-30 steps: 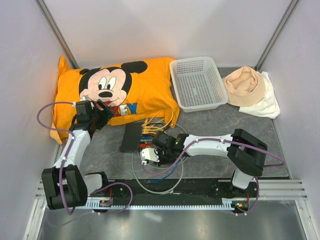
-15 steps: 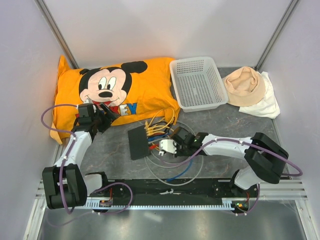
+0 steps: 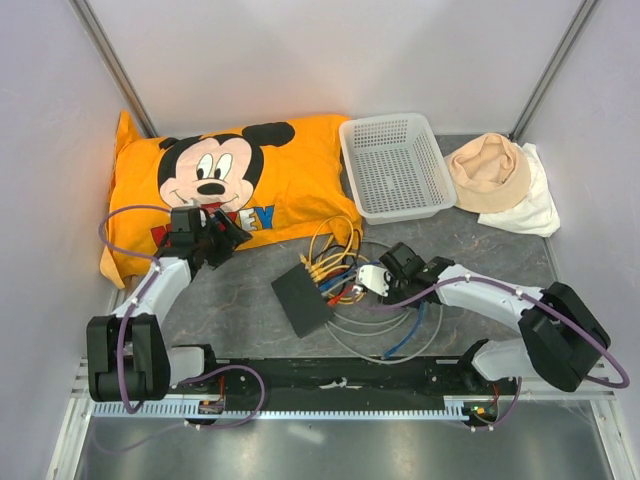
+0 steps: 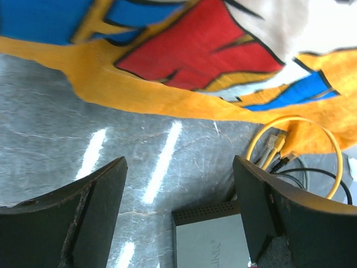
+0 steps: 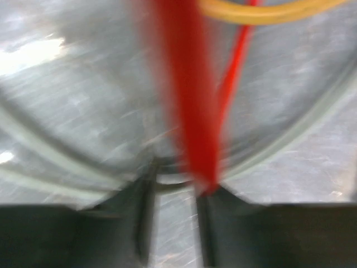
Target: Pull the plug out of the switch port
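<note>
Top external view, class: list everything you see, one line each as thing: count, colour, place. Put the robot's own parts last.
switch: one, black, near middle of the table
cables: several, yellow, blue, red and grey, looped right of the switch and running into it
pillow: one, orange with a cartoon mouse, far left
basket: one, white mesh, far middle, right of the pillow
hat: one, beige, far right, on the cloth
cloth: one, white, far right corner
table: one, grey marbled
left hand: one, black, open, at the pillow's near edge
right hand: one, among the cables, partly open
</note>
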Motion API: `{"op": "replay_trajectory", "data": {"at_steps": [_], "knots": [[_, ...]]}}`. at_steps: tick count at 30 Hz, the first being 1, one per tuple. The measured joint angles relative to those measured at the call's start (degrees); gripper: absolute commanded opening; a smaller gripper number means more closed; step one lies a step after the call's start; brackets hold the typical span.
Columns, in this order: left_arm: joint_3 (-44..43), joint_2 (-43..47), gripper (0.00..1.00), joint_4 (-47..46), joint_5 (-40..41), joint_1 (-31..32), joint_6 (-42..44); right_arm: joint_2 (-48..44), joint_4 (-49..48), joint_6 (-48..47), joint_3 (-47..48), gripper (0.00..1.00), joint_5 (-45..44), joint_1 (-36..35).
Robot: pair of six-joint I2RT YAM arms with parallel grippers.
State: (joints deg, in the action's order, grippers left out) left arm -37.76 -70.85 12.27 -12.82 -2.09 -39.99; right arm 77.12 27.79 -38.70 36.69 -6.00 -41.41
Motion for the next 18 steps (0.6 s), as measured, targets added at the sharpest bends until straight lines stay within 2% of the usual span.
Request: {"op": "replay_trajectory", "data": {"at_steps": [1, 2, 7, 11, 14, 18], "knots": [[0.07, 0.0, 0.85, -0.13, -0.35, 0.46, 0.0, -0.28, 2.4, 0.33, 0.79, 0.73, 1.6, 0.2], [0.2, 0.0, 0.85, -0.26, -0.74, 1.05, 0.0, -0.72, 5.49, 0.48, 1.92, 0.98, 3.54, 0.31], [3.02, 0.26, 0.86, -2.14, -3.06, 6.23, 0.72, -6.95, 15.74, 2.05, 10.8, 0.98, 7.98, 0.07], [4.96, 1.18, 0.87, -3.74, -5.75, 9.75, 2.99, -10.6, 21.31, 2.91, 23.89, 0.98, 13.99, 0.15], [5.33, 2.03, 0.86, -5.86, -7.76, 11.13, 4.7, -9.33, 23.17, 4.94, 31.58, 0.98, 19.32, 0.15], [6.1, 3.1, 0.84, -8.61, -10.16, 11.34, 5.62, -3.8, 23.85, 8.37, 36.7, 0.98, 23.82, 0.17]]}}
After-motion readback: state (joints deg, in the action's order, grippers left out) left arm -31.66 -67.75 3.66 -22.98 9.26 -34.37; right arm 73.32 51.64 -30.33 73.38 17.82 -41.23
